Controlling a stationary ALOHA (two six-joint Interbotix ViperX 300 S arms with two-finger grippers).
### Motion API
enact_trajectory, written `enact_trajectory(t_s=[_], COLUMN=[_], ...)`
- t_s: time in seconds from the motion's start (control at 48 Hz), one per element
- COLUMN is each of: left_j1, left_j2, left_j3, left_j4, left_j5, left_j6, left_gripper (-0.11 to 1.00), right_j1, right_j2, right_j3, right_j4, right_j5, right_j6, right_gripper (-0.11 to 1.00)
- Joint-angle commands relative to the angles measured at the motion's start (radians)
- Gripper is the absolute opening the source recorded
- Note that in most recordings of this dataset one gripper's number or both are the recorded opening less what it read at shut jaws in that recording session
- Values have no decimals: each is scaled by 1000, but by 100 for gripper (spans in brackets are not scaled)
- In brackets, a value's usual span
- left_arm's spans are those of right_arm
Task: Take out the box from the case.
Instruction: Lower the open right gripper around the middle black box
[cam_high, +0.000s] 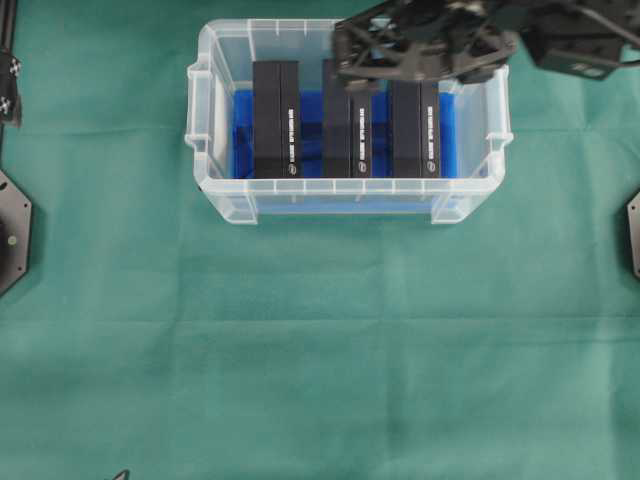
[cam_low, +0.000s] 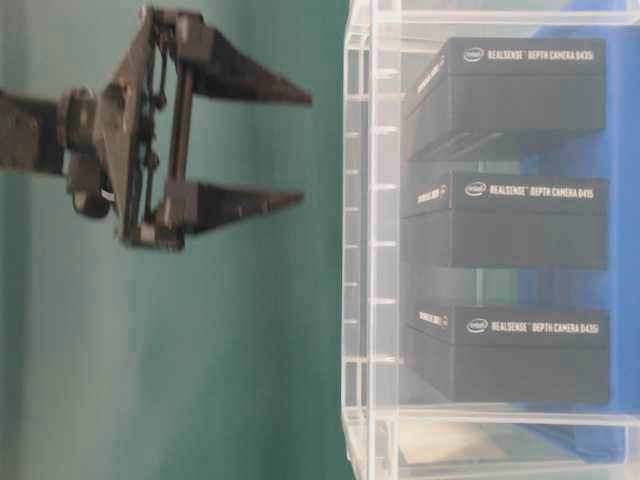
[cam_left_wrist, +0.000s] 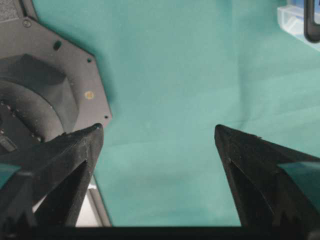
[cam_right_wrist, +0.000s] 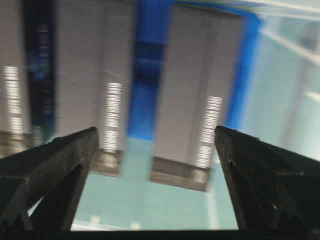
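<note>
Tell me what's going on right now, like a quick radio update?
Right pincer open, above the case. Left pincer open, over bare cloth. Three black boxes standing inside, none gripped. Nothing in the way.

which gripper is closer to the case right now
Right. The right gripper hangs open over the case, above its black boxes. The left gripper is open over bare green cloth, well away from it.

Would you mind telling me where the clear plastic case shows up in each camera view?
Overhead: case sits top centre.
Table-level: fills the right side.
Left wrist: only a corner, top right.
Right wrist: its clear wall at right.
Shared landmark: the black boxes inside it.
</note>
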Motion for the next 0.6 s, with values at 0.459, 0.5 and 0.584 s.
enact_trajectory(t_s=[0.459, 0.5, 0.584], left_j1=[3, 3, 3], left_j2=[-6, -6, -8], left_j3=[-11, -9, -9], left_j4=[0, 0, 2], left_j5=[-3, -2, -2], left_j6=[3, 3, 3], left_gripper=[95, 95, 95], right_j1=[15, 14, 15], right_j2=[117, 118, 120], right_j3=[-187, -187, -187], right_j4=[31, 32, 34], right_j5=[0, 8, 17], right_j6=[0, 0, 0], right_gripper=[94, 94, 94])
